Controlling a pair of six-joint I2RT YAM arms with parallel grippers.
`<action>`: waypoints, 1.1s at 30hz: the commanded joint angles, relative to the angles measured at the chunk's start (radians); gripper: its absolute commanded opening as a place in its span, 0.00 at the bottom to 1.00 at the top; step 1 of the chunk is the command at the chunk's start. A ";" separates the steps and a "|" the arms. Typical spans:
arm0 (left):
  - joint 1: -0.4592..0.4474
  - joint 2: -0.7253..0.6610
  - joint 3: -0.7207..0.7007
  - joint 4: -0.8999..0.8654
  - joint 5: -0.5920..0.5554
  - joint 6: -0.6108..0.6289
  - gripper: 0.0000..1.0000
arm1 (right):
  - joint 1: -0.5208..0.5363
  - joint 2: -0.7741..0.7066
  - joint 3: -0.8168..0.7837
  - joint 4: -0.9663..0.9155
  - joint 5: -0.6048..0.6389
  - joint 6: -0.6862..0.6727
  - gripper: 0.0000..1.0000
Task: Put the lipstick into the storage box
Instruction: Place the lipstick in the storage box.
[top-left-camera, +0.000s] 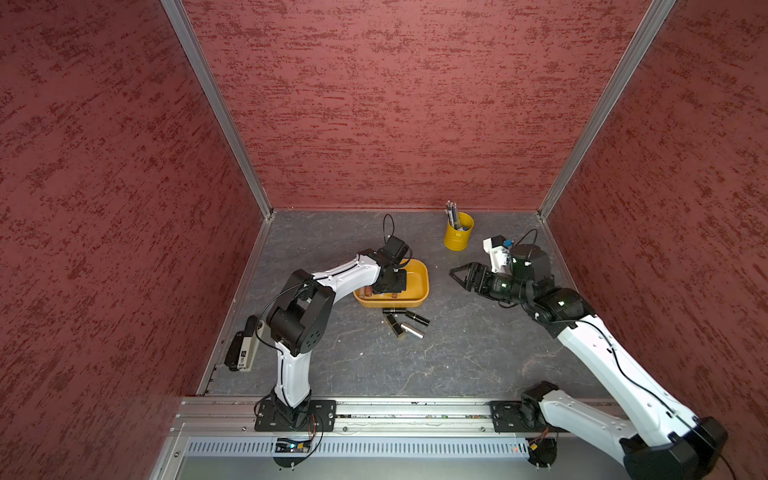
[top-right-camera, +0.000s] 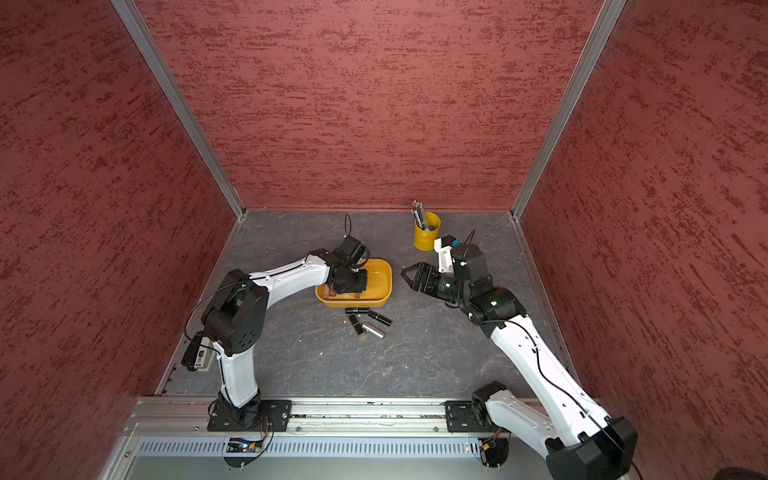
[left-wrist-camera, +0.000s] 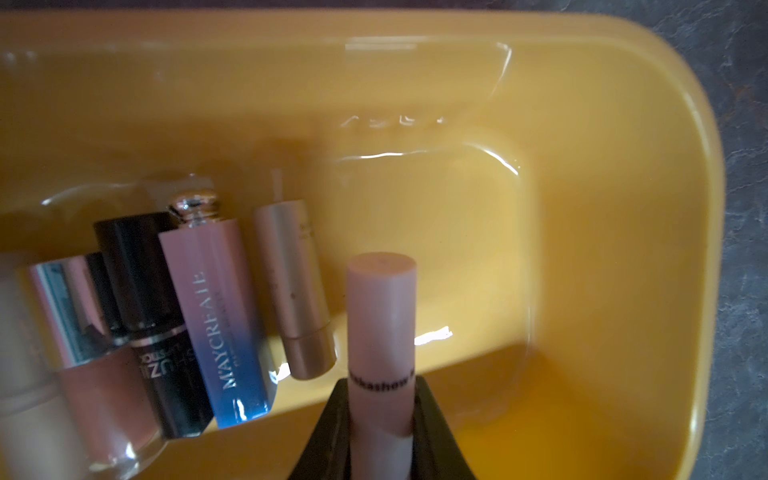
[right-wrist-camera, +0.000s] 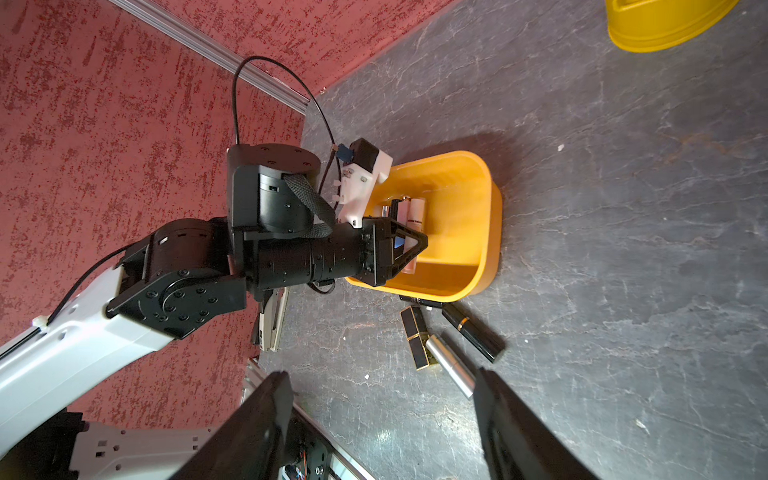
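Observation:
The storage box (top-left-camera: 417, 277) (top-right-camera: 380, 277) is a shallow orange-yellow tub near the middle of the table. My left gripper (left-wrist-camera: 381, 388) (top-left-camera: 390, 286) reaches down into it and is shut on a pale pink lipstick (left-wrist-camera: 381, 316), which stands up between the jaws over the box floor. Several other lipsticks (left-wrist-camera: 216, 316) lie side by side inside the box. More tubes (top-left-camera: 405, 322) (right-wrist-camera: 451, 365) lie on the table just in front of the box (right-wrist-camera: 482, 232). My right gripper (top-left-camera: 455, 272) (right-wrist-camera: 382, 384) hovers to the right of the box, open and holding nothing.
A yellow pen cup (top-left-camera: 458, 236) (top-right-camera: 426, 236) with pens stands at the back right, behind the right gripper. A stapler-like object (top-left-camera: 243, 345) lies by the left wall. Red walls close in three sides of the table.

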 joint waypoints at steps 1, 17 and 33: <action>0.007 0.032 0.028 0.024 -0.024 0.019 0.21 | -0.003 -0.009 -0.019 0.036 -0.021 -0.015 0.73; 0.010 0.116 0.089 0.012 -0.034 0.033 0.34 | -0.002 -0.034 -0.049 0.041 -0.019 -0.029 0.74; -0.021 0.013 0.079 0.009 -0.026 0.026 0.39 | -0.003 0.012 -0.097 0.096 -0.156 -0.140 0.77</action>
